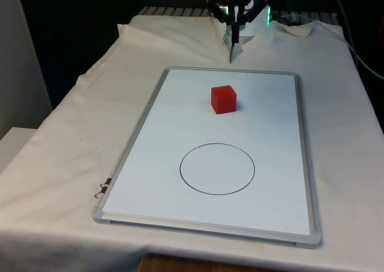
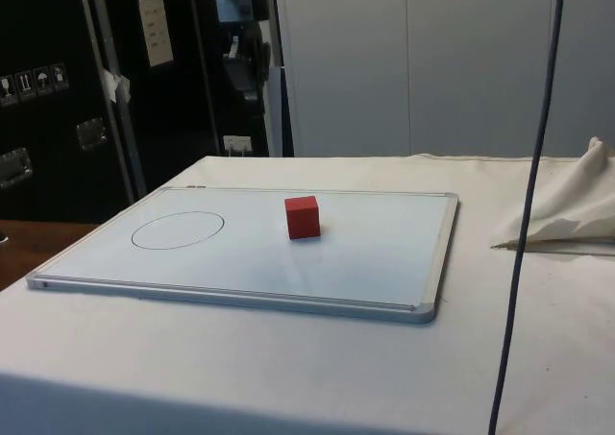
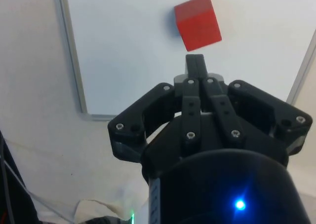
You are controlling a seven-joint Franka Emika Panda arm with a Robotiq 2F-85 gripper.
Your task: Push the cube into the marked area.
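- Currently, in the front view, the gripper (image 1: 234, 44) hangs above the cloth (image 1: 66, 140) just past the far edge of the whiteboard (image 1: 282, 194), fingers pressed together, holding nothing.
- The red cube (image 1: 223, 99) sits on the whiteboard's far half, apart from the gripper and outside the drawn circle (image 1: 217, 169), which lies nearer the camera.
- From the side view, the cube (image 2: 302, 216) stands flat near the board's middle, well apart from the circle (image 2: 178, 229).
- At the wrist view, the closed fingers (image 3: 195, 68) point toward the cube (image 3: 197, 22), not touching it.
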